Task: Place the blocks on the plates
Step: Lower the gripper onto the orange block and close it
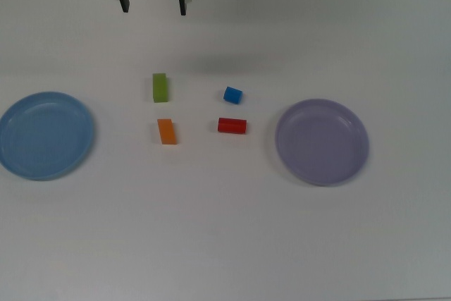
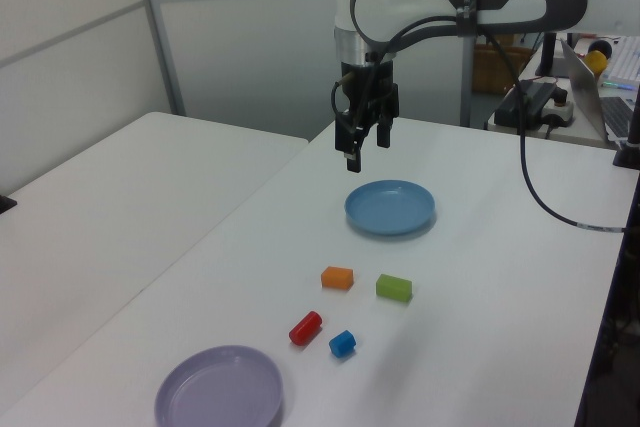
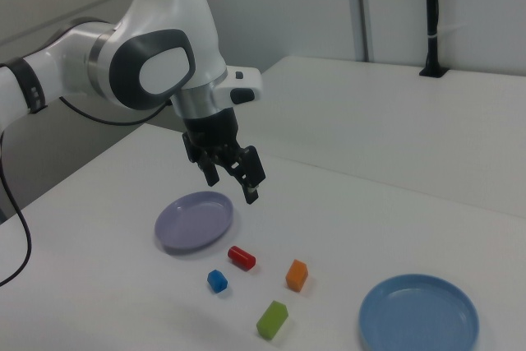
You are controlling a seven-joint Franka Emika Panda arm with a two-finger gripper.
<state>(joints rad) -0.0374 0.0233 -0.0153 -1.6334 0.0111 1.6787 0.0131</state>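
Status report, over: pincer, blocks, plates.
Pincer open, empty, high over table. Four blocks loose between blue plate and purple plate. Both plates bare. Nothing in the way.

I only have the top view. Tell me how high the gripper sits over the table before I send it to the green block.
Observer: In the left view the gripper hangs well above the table. It is open, empty and touching nothing.
Operator: Check the red block's shape from the side.
Observer: The red block has rounded ends and lies on its side like a short cylinder, so it might roll when nudged.
Operator: Now report what stands beside my table.
Observer: At the left view's left, a second white table stands right alongside, with a black pole's foot on it.
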